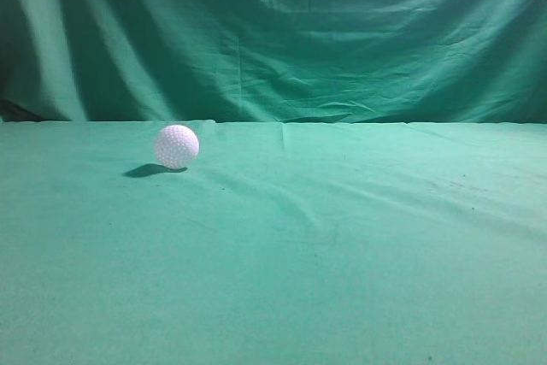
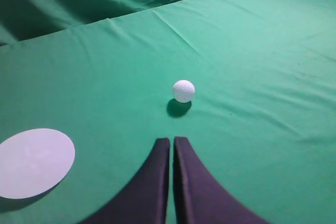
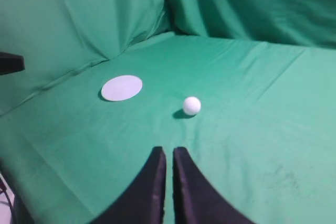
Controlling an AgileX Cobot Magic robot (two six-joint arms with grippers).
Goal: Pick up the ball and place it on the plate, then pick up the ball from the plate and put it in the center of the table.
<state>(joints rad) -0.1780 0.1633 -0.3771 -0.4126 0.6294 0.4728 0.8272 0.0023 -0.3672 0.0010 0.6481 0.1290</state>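
Pretty dim and green-tinted overall, kinda soft and noisy. Light comes from above right: the ball (image 1: 177,145) drops a dark shadow to its left, toward the left jaws in that wrist view.

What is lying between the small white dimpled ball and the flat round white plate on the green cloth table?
Nothing: only bare green cloth table separates the white dimpled ball from the flat white plate, shown clearly in the right wrist view.
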